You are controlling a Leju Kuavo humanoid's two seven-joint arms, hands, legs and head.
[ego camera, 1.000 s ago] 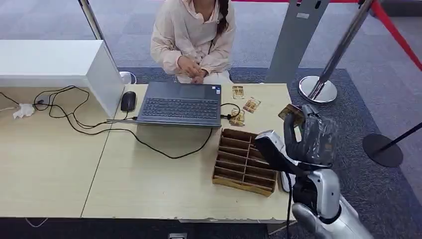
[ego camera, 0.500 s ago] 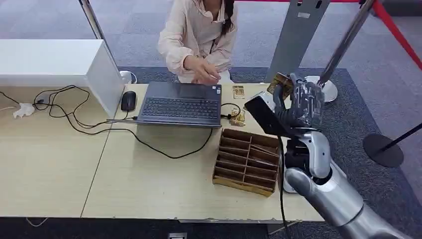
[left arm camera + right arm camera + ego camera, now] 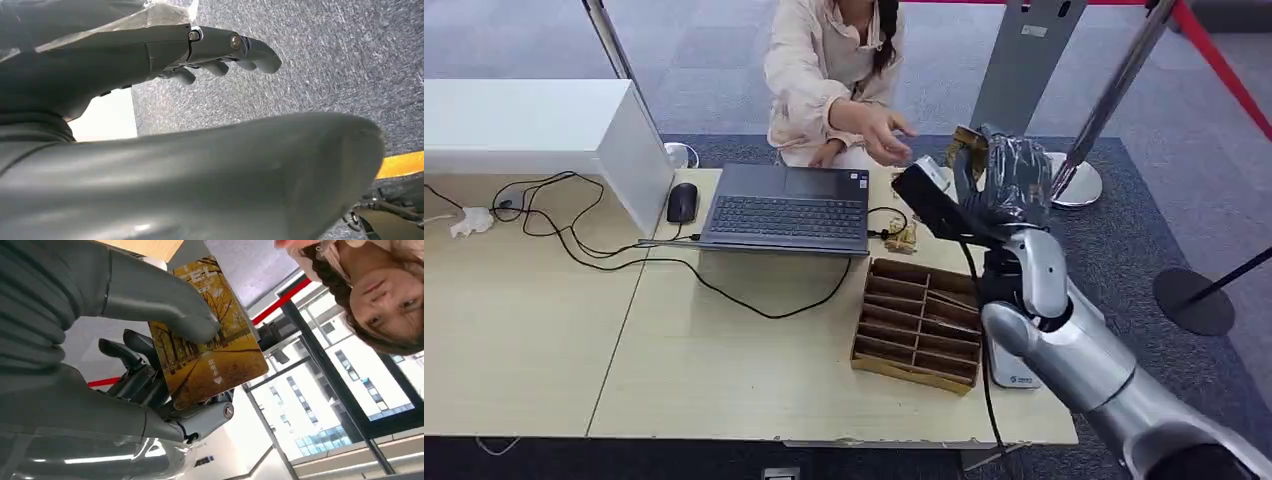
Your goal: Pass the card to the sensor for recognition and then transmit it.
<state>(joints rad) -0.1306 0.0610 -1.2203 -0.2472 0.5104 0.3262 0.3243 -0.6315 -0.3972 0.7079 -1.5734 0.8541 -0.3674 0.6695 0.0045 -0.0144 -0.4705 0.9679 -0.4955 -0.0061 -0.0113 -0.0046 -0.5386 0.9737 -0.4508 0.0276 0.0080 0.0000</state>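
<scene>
Holding the card [image 3: 207, 347] between thumb and fingers, the right hand [image 3: 1004, 180] is raised above the far right part of the table [image 3: 724, 370], the card's golden tree picture clear in the right wrist view. A person's hand [image 3: 886, 135] reaches toward it from across the table and is near it, not touching. On the table below sits a brown divided tray [image 3: 916, 325] with rows of narrow slots; flat brown pieces lie in them, but what they are cannot be told. Loose cards [image 3: 902, 238] lie beyond the tray, to the right of the laptop [image 3: 786, 210]. The white sensor [image 3: 1012, 365] lies just beside the tray. The left hand [image 3: 220, 50] hangs over grey carpet, fingers stretched out, holding nothing.
</scene>
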